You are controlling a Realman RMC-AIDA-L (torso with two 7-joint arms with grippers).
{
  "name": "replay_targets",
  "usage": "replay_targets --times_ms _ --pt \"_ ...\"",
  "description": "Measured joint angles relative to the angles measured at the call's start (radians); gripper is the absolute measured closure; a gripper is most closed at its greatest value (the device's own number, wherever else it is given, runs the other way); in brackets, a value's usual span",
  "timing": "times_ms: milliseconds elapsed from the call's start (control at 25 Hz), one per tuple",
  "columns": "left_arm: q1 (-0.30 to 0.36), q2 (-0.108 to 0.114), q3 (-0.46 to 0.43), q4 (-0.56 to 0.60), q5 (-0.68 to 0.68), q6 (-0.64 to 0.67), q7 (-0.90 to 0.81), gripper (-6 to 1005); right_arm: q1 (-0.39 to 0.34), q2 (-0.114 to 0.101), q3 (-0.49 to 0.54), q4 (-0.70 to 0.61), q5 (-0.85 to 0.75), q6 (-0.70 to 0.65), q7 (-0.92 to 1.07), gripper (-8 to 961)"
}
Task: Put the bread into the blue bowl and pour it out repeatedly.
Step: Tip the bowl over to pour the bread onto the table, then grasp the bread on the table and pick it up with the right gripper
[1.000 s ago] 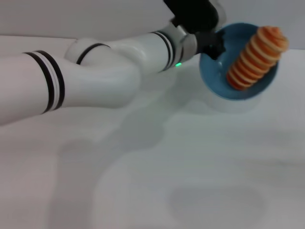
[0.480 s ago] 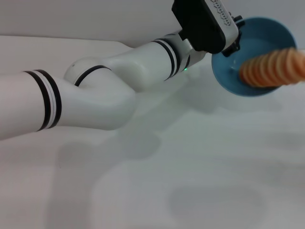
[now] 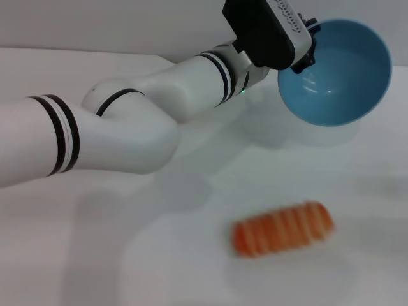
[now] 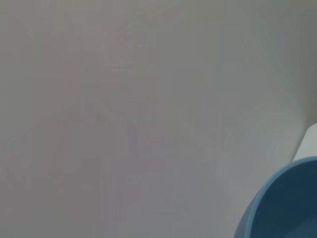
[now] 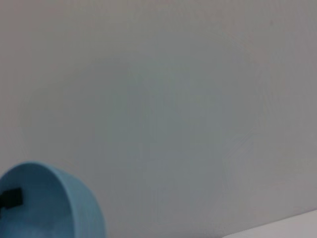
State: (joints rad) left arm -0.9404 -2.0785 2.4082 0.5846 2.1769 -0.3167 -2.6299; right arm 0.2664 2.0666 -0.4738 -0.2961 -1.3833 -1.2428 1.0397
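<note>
The blue bowl [image 3: 338, 76] hangs tipped on its side above the far right of the white table [image 3: 76, 255], its empty inside facing me. My left gripper [image 3: 305, 60] is shut on the bowl's left rim. The bread [image 3: 284, 228], orange with pale stripes, lies on its side on the table in front of and below the bowl, well apart from it. Part of the bowl [image 4: 282, 203] shows in the left wrist view. The right wrist view catches the bowl [image 5: 49, 203] with a dark fingertip [image 5: 10, 198] of the left gripper on its rim. My right gripper is out of view.
My left arm [image 3: 127, 121], white with black bands, stretches from the left edge across the table's back toward the bowl. A pale wall runs behind the table.
The bowl tipped further and rose a little, and the bread slid out over its rim and dropped onto the table in front.
</note>
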Motion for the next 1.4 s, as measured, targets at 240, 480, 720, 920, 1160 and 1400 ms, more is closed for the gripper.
replay_targets --times_ms 240,480,720,920,1160,1400 --pt "0.003 0.0 -0.096 0.0 -0.002 0.069 -0.002 998 0.026 -0.016 -0.041 -0.025 -0.125 0.001 0.23 530" --pt "0.001 0.001 -0.247 -0.015 -0.002 0.165 -0.003 998 0.074 -0.018 -0.047 -0.153 -0.426 -0.034 0.657 529" --pt "0.004 0.001 -0.274 -0.027 -0.002 0.189 -0.003 999 0.182 -0.006 -0.052 -0.129 -0.609 -0.041 0.797 529" --pt "0.009 0.001 -0.276 -0.03 -0.002 0.192 -0.024 999 0.258 -0.002 -0.102 -0.094 -0.767 -0.003 0.955 528" --pt "0.021 0.002 -0.277 -0.032 -0.003 0.192 -0.04 998 0.263 -0.003 -0.141 -0.093 -0.798 -0.016 1.033 508" --pt "0.022 0.002 -0.278 -0.043 -0.003 0.184 -0.041 999 0.278 0.0 -0.219 -0.063 -0.803 -0.01 1.05 477"
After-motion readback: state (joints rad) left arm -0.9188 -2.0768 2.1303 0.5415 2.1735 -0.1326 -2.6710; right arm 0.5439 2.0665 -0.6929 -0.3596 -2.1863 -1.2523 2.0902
